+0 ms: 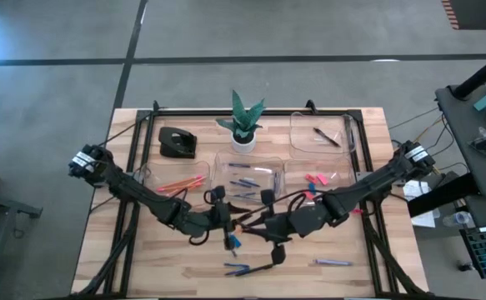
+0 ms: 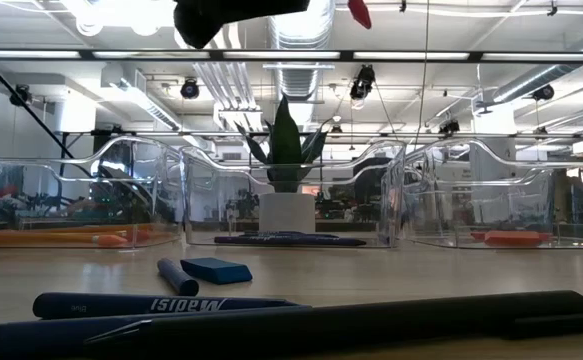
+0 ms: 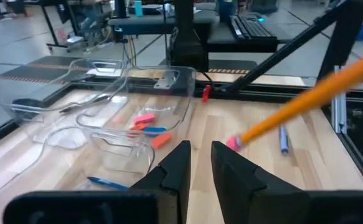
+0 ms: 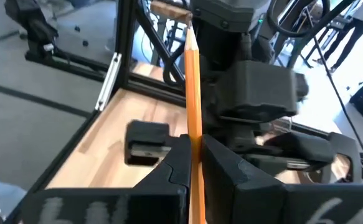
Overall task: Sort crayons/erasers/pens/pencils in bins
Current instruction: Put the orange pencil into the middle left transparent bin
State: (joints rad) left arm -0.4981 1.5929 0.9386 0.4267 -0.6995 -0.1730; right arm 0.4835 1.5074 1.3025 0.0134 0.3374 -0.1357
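A: How are the arms posed?

B: Both reach in high from the table's outer edges and meet near the middle front. The right gripper (image 4: 195,163) is clamped on an orange pencil (image 4: 192,93), which stands up between its fingers. The left gripper (image 3: 200,163) faces it with a narrow gap between its fingers, and nothing sits in that gap.

A: Counts?

B: 4 clear bins (image 1: 322,133): 1 holds orange pencils (image 1: 180,183), 1 blue pens (image 1: 247,173), 1 pink erasers (image 1: 315,178), 1 a single dark pen (image 1: 327,137). Loose on the wood I see a blue eraser (image 2: 216,270), a crayon stub (image 2: 177,276) and 4 pens at the front (image 2: 351,320).
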